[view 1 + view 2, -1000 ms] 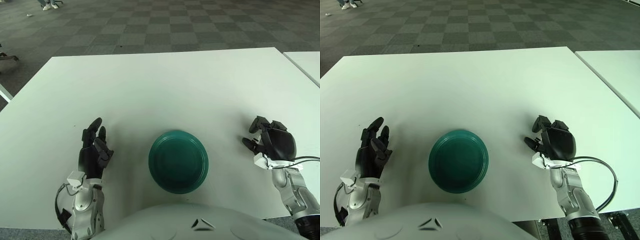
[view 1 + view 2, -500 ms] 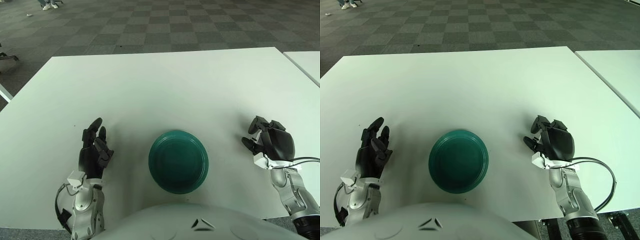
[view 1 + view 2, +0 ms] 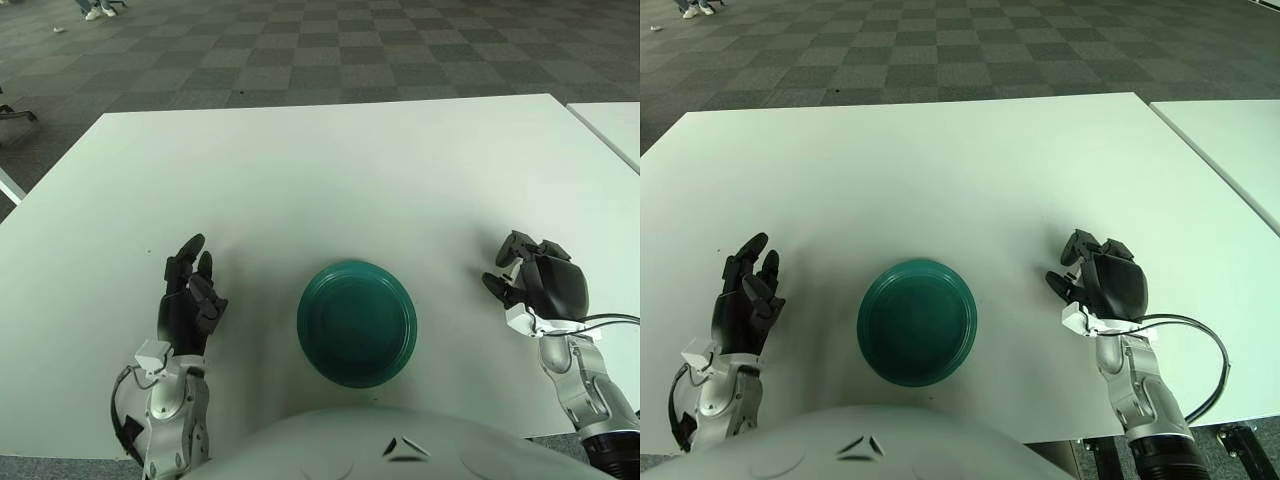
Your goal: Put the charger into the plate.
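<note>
Almost nothing changes between a second ago and now. Our right hand (image 3: pixel 535 285) creeps very slightly toward the middle of the white bench (image 3: pixel 330 170), while our left hand (image 3: pixel 188 300) holds the same spot on the other side of the green plate (image 3: pixel 357 322). The plate itself has not moved; it sits near the bench's front edge, between our two hands and well apart from each.

Our left hand has its dark fingers extended and loosely spread, holding nothing. Our right hand has its fingers partly curled but apart, and we see nothing between them.

The charger is the trouble: we find it nowhere in either eye view. It is not in the plate, which shows only its bare green inside, nor on the bench around it, nor in either hand.

We judge, then, that the task has not really started. The small drift of the right hand reads as settling, not as a reach. Before any pick we first need to locate the charger, which may lie outside what we see.
</note>
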